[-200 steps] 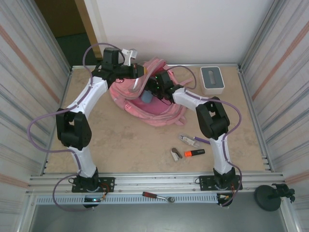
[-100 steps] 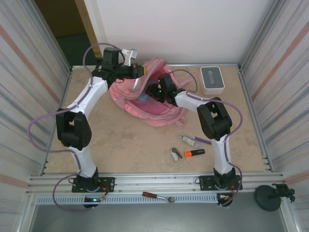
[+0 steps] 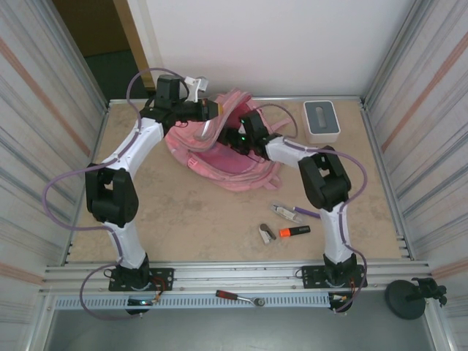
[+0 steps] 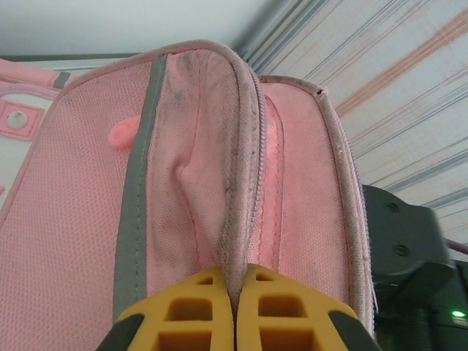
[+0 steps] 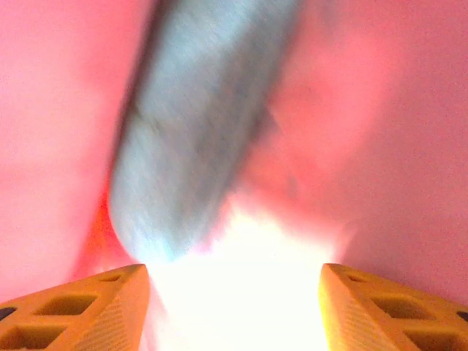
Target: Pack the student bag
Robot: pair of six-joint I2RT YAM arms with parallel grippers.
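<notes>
student bag (image 3: 235, 172) lies diagonally, far-left to near-right, mouth up

In the right wrist view we make out a blurred grey-blue shape (image 5: 197, 117) inside the student bag (image 5: 409, 146) but cannot name it. Glare washes out the gap between the fingers of the right gripper (image 5: 232, 269), and the bottom edge crops them. The same edge crops the left gripper (image 4: 234, 272). From above, the little things (image 3: 295, 231) on the worktop (image 3: 197, 212) include a pen and a highlighter.
</notes>
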